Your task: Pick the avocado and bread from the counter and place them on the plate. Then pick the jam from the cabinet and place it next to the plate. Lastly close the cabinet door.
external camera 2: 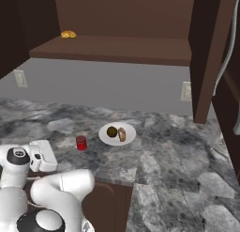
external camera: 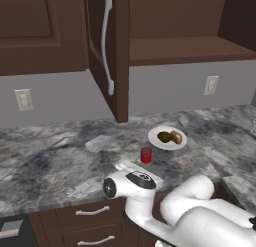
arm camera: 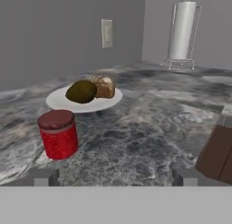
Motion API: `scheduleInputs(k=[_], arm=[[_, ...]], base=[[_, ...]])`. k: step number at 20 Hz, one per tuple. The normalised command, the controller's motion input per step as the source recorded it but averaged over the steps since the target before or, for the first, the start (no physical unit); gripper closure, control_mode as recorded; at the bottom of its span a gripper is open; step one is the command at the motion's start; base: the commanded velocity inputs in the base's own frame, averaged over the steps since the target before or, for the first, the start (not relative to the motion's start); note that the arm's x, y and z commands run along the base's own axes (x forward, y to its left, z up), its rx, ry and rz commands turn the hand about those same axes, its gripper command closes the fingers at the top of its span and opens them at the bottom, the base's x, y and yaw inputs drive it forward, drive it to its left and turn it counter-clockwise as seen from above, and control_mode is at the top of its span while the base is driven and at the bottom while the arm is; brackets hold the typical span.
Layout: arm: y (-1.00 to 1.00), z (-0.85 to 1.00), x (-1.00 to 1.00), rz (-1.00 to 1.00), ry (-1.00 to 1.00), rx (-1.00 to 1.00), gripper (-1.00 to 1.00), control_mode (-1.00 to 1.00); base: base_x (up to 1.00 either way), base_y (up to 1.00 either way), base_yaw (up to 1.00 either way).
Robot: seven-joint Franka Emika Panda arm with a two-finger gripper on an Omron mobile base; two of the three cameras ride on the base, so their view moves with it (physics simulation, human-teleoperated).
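You see marbled grey surface (external camera: 60, 156), grey wall, cabinet door (external camera: 107, 51) ajar (jam (arm camera: 58, 134) beside plate (arm camera: 56, 100)); pincer (arm camera: 115, 177) wide open, empty.

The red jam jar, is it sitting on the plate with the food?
No, the jam jar stands on the counter beside the plate, which holds the avocado and the bread.

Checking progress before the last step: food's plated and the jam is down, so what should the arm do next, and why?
Probably lift toward the open cabinet door. Avocado and bread lie on the plate, the jam stands beside it, and the gripper is open, holding nothing.
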Motion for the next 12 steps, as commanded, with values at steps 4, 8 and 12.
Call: scheduleInputs(k=[4, 8, 12], arm=[[0.26, 0.55, -0.57, 0.0, -0.12, 0.0, -1.0, -1.0], [0.35, 0.59, -0.46, 0.0, -0.13, 0.0, -1.0, -1.0], [0.38, 0.6, -0.33, 0.0, -0.14, 0.0, -1.0, -1.0]], base=[[0.0, 0.0, 0.0], [0.0, 0.0, 0.0], [0.0, 0.0, 0.0]])
